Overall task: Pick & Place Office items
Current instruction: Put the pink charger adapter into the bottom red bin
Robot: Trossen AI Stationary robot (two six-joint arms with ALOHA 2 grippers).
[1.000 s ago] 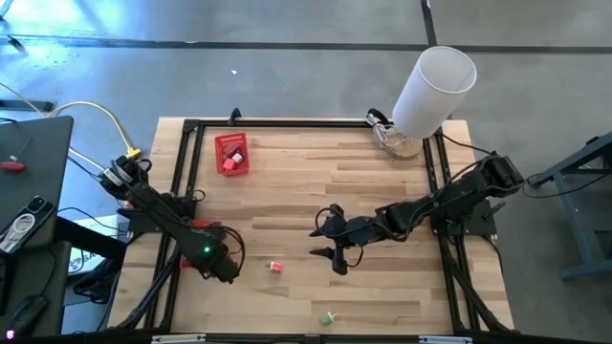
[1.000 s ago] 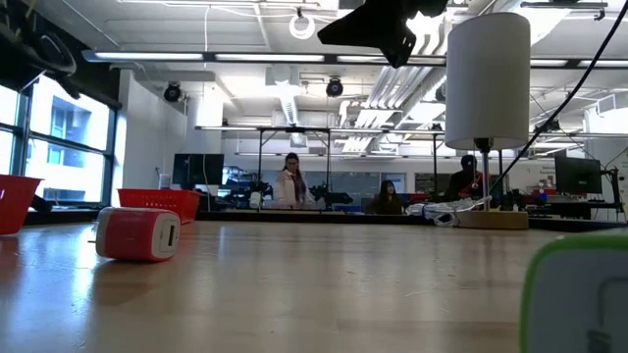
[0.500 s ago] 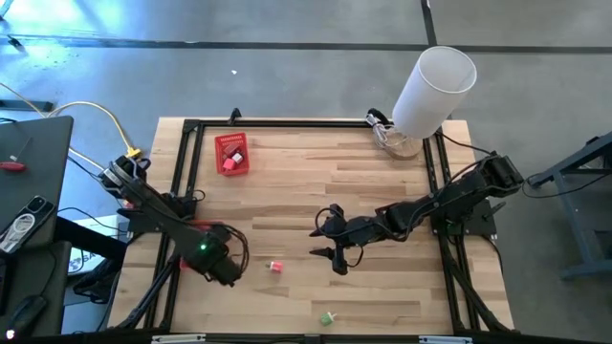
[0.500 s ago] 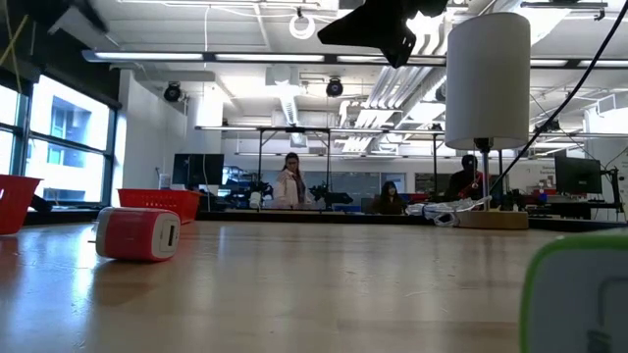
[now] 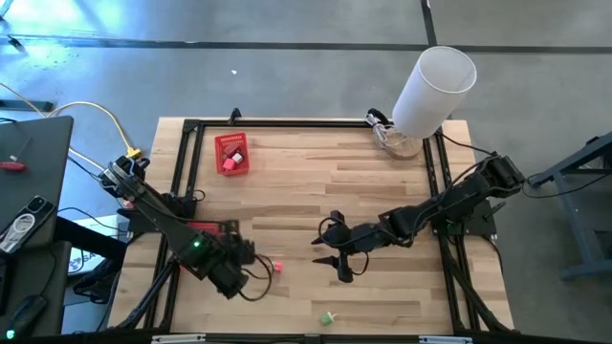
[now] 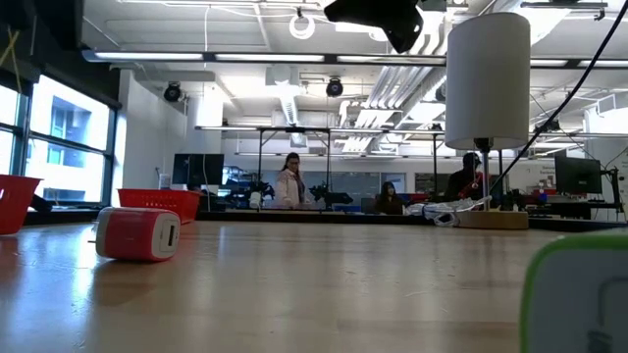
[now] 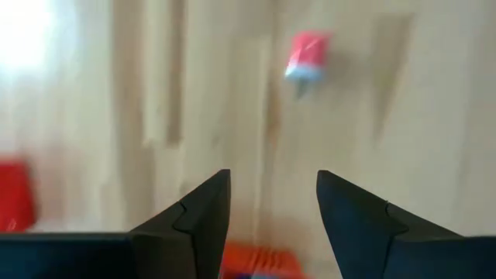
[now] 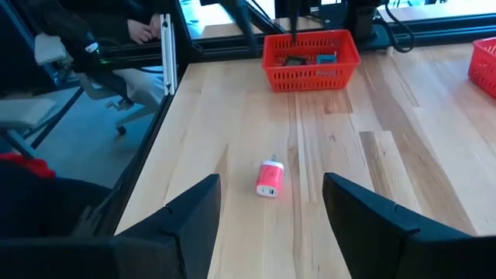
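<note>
A small red-and-white office item (image 5: 277, 268) lies on its side on the wooden table, between my two grippers; it also shows in the left wrist view (image 7: 308, 56), right wrist view (image 8: 270, 178) and low view (image 6: 137, 233). A green item (image 5: 327, 317) lies near the table's near edge. My left gripper (image 5: 247, 263) hangs open above the table, just left of the red item, pointing steeply down. My right gripper (image 5: 330, 253) stands open to the right of the item, above the table. Neither gripper has anything between its fingers.
One red mesh basket (image 5: 230, 153) stands at the far left and holds a red piece. A second red basket (image 8: 310, 54) with several items sits under my left arm. A big white cylinder (image 5: 435, 86) stands at the far right corner. A black frame (image 5: 306, 124) edges the table.
My left gripper has risen and swung toward the table's right and near edge, closer to the red-and-white item, while rolling and tipping. Its fingers have stayed open. The items have not moved.
</note>
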